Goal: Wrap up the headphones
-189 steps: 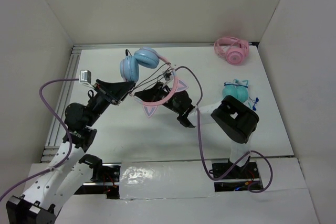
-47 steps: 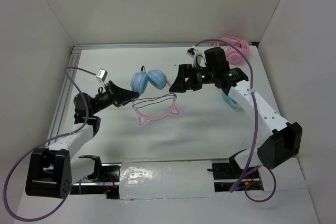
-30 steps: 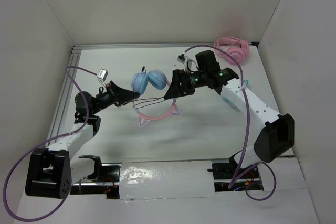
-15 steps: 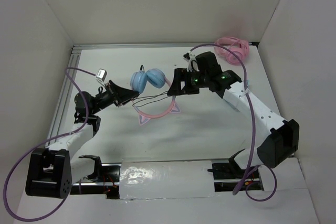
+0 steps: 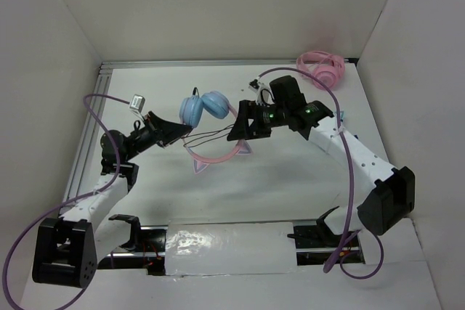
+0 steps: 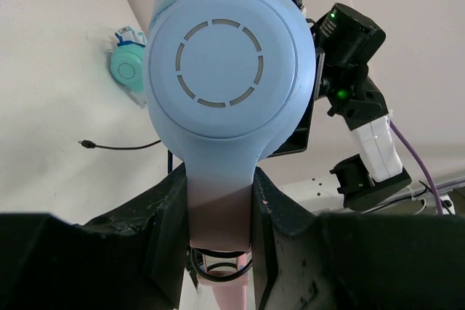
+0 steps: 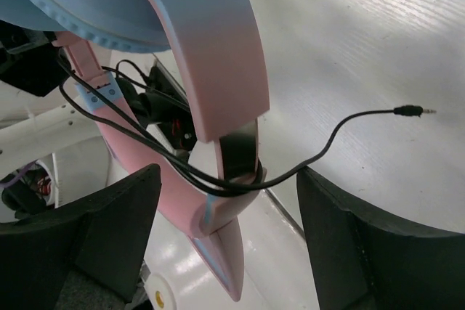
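The headphones (image 5: pixel 203 107) sit over the middle of the table (image 5: pixel 290 179), between the two arms. The left gripper (image 5: pixel 183 130) is clamped on the pink band just below a blue ear cup (image 6: pixel 229 70). The right gripper (image 7: pixel 225 179) stands wide open. Its fingers (image 7: pixel 109 215) flank the band's right end without touching it, and the black cable (image 7: pixel 341 125) loops round the band there.

The left arm (image 5: pixel 91 205) and the right arm (image 5: pixel 361 159) wear white shells between black joint housings. A purple cable (image 5: pixel 353 186) runs back from each wrist. Behind the right gripper's (image 5: pixel 238 130) broad matte-black fingers (image 7: pixel 378 245), green lights (image 5: pixel 270 115) glow; behind the left gripper (image 5: pixel 186 130) sits a small silver box (image 5: pixel 136 101).
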You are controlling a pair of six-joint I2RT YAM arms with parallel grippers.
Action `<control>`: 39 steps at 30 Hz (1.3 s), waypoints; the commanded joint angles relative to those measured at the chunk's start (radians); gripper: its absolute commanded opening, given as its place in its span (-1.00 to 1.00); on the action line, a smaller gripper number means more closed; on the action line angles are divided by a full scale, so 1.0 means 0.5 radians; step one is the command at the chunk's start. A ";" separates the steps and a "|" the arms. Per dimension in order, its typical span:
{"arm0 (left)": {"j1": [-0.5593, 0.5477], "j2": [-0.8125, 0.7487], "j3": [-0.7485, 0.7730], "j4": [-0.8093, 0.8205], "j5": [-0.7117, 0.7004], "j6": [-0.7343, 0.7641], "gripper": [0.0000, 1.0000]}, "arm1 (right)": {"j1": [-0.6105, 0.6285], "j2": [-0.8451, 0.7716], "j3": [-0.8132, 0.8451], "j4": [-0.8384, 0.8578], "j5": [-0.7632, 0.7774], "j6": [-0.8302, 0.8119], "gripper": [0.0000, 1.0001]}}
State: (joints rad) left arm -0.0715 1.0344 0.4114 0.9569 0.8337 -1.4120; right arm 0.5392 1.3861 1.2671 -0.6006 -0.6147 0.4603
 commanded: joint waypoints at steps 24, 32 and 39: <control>-0.160 -0.268 0.030 -0.057 -0.744 -0.492 -1.00 | 0.106 -1.419 -1.340 1.111 1.325 -0.491 0.99; -0.375 -0.470 0.251 -0.380 -1.038 -0.373 -1.00 | 0.222 -1.367 -1.825 2.106 1.432 -0.755 0.99; -0.526 -0.538 0.367 -0.509 -1.204 -0.333 -1.00 | 0.247 -1.260 -1.890 2.514 1.239 -1.113 0.99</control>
State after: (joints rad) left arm -0.3080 0.7929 0.5304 0.6460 0.2996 -1.5951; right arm 0.6483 0.7464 0.3241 0.4541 0.0353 0.0071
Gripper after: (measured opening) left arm 0.444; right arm 0.994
